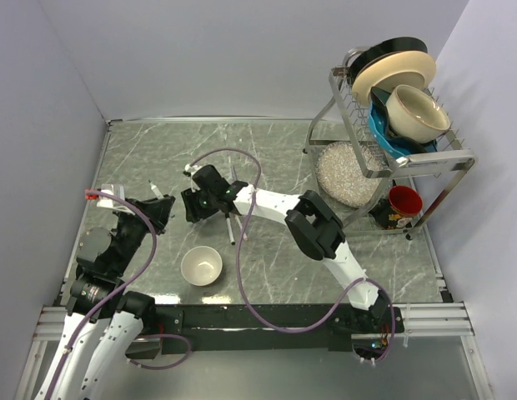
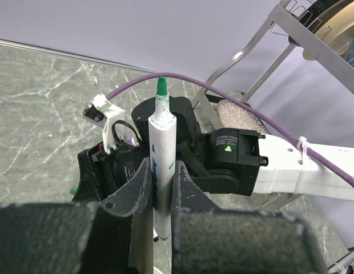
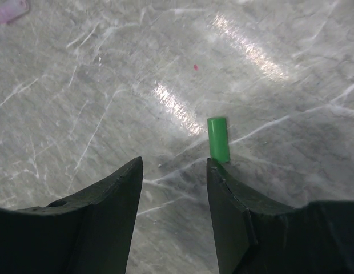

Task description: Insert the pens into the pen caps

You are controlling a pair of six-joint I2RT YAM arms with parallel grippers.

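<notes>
The left gripper [image 2: 161, 169] is clamped on a thin white-grey marker pen [image 2: 161, 134]. Its two black fingers press the barrel from either side, low on its length. In the left wrist view the pen stands upright and its small green tip [image 2: 161, 85] points to 12 o'clock. Seen from above, this left gripper sits at about 9 o'clock on the grey marble-patterned table [image 1: 325, 267]. The right gripper [image 1: 194, 202] faces it from the 3 o'clock side, near but apart. In the right wrist view the right gripper's black fingers [image 3: 111, 197] stand apart with only bare table between them. The short green cylindrical plastic cap [image 3: 218, 138] is outside that gap, at the very tip of the 3 o'clock finger and rising toward 12 o'clock from it. Whether the cap touches the finger or merely stands beside it on the table, I cannot tell. At roughly 4 o'clock from the right gripper, another thin pale pen [image 1: 231, 228] lies on the table; its end colour is too small to read. A round white ceramic bowl [image 1: 201, 267] sits at 6 o'clock from the right gripper, near the arms' bases. A metal wire dish rack [image 1: 459, 158] loaded with plates and bowls occupies the table's 2 o'clock corner.
</notes>
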